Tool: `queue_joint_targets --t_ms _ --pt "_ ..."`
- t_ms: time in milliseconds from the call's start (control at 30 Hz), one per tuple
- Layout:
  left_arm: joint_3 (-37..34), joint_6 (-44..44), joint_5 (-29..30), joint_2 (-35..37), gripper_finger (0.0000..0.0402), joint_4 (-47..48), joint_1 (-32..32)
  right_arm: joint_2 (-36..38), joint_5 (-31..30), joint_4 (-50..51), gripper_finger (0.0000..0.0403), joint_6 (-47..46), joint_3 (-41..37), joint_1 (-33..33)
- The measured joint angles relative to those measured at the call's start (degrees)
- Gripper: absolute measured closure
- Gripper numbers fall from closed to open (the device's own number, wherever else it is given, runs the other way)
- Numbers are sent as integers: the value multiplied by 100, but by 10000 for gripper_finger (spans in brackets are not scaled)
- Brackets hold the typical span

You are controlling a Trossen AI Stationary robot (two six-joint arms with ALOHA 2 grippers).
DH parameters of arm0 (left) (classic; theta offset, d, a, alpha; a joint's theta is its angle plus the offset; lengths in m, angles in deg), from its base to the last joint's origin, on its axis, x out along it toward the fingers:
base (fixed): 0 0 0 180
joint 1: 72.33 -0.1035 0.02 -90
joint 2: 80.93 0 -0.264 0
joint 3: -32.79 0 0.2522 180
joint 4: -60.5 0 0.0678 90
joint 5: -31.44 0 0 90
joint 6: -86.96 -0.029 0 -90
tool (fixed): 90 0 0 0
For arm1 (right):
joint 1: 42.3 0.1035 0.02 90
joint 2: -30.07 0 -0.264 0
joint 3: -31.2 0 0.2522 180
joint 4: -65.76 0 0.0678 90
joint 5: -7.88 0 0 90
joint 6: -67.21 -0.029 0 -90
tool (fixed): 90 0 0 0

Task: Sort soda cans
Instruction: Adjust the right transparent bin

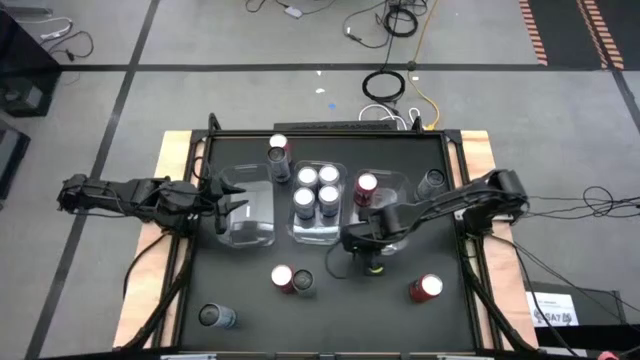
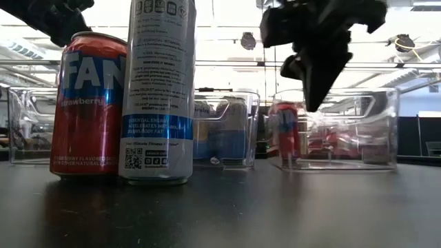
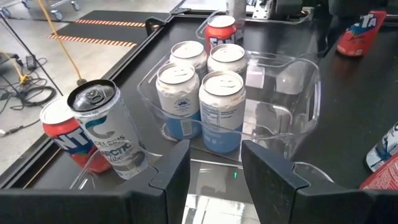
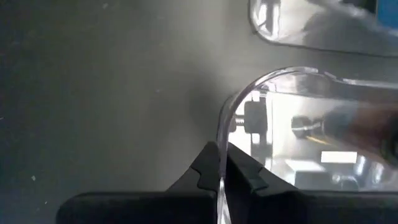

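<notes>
Right end effector (image 1: 352, 243) pinched on right bin (image 1: 395, 183) rim | left end effector (image 1: 232, 207) apart over empty left bin (image 1: 250, 235) | nearest loose cans (image 1: 291, 280) upright, toward worktop's near edge; we judge right arm closer.

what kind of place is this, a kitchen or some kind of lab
Most likely a robotics lab or workshop: loose cables lie on a bare concrete floor, striped hazard tape marks it, and the black table is a test bench.

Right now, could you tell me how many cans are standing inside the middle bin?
4, packed in a square inside the middle bin: two at the back and two at the front. None seem hidden.
</notes>
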Motion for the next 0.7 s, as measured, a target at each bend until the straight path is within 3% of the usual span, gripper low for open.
queue_joint_targets --t_ms 233,700 --pt "0 3 0 0 246 1 0 -347 -378 199 403 138 541 -211" --pt "0 4 -96 0 246 34 0 -351 -470 467 402 -547 547 -246"
